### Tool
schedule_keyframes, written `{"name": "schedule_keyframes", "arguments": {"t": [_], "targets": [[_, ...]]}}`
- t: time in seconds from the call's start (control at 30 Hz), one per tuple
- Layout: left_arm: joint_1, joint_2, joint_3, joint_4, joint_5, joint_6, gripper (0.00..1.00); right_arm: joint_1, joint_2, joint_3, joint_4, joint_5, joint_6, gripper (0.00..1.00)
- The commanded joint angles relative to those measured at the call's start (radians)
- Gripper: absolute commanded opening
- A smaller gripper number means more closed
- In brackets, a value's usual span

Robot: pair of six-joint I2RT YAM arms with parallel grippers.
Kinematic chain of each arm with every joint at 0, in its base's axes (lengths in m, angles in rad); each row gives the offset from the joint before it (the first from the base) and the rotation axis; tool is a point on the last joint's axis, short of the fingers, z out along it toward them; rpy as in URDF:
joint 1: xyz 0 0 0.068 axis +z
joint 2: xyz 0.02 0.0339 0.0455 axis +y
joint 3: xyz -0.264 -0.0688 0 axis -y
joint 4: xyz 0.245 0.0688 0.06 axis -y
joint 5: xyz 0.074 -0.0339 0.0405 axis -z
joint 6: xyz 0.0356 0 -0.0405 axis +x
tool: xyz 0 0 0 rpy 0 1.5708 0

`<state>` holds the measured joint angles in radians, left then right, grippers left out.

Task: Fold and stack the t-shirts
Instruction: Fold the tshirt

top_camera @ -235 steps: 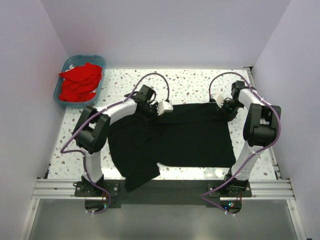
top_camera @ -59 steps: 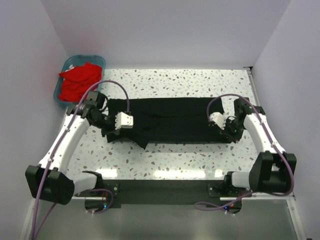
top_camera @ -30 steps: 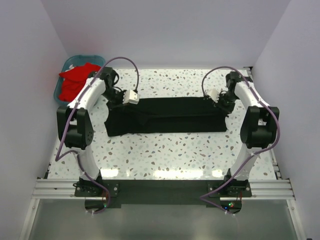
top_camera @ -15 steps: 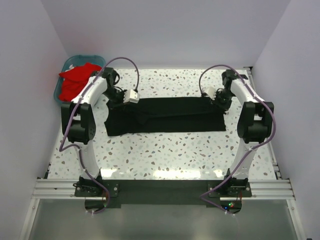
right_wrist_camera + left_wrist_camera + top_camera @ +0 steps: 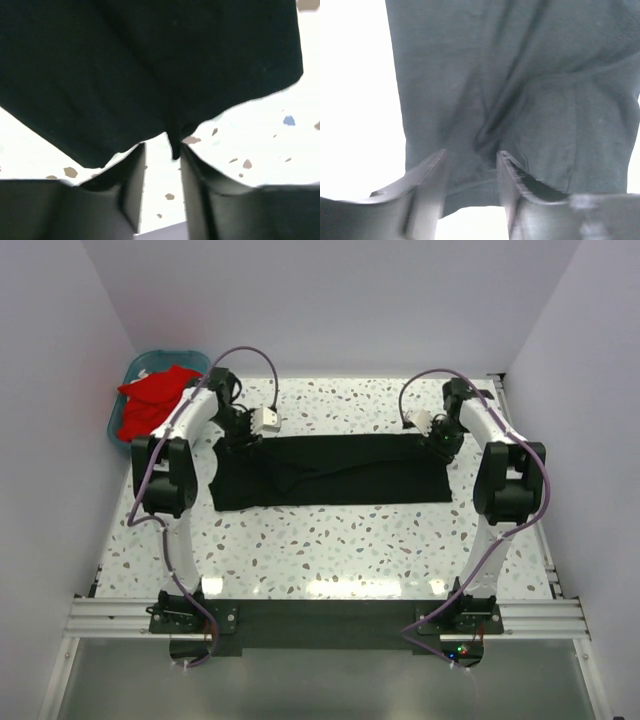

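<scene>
The black t-shirt (image 5: 340, 472) lies folded into a long flat strip across the middle of the table. My left gripper (image 5: 243, 437) stands over its far left corner. In the left wrist view the gripper (image 5: 471, 167) is open, its jaws apart over the cloth (image 5: 520, 75) near its edge. My right gripper (image 5: 438, 443) is at the strip's far right corner. The right wrist view has the gripper (image 5: 161, 152) open, with bare table between its jaws and a small tip of the black cloth (image 5: 150, 60) just touching the right finger. Red t-shirts (image 5: 155, 405) lie heaped in the basket.
A teal basket (image 5: 200, 362) sits at the far left corner against the left wall. The speckled table (image 5: 330, 550) runs between white walls on three sides. Both arms reach far forward, their cables arching above the strip's ends.
Both grippers have gone from shut to open, letting go of the black shirt's far corners. The arms edged a little further back. The strip stayed in place.
</scene>
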<state>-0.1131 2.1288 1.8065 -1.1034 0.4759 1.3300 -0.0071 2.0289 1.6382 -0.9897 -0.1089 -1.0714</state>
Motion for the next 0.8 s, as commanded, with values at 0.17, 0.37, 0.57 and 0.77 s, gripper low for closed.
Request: {"name": "schedule_keyframes", "arguments": {"t": [0.17, 0.37, 0.57, 0.77], "targets": [[0.113, -0.186, -0.068, 0.008, 0.13, -0.311, 0.68, -0.076, -0.082, 0.051, -0.087, -0.021, 0.26, 0.47], [0.214, -0.292, -0.342, 0.031, 0.174, -0.498, 0.8, -0.145, -0.108, -0.032, -0.178, -0.138, 0.459, 0.45], [0.254, -0.311, -0.463, 0.097, 0.121, -0.571, 0.8, -0.148, -0.119, -0.179, -0.119, -0.166, 0.541, 0.49], [0.267, -0.302, -0.512, 0.129, 0.069, -0.597, 0.81, -0.148, -0.098, -0.238, -0.058, -0.158, 0.591, 0.52]]}}
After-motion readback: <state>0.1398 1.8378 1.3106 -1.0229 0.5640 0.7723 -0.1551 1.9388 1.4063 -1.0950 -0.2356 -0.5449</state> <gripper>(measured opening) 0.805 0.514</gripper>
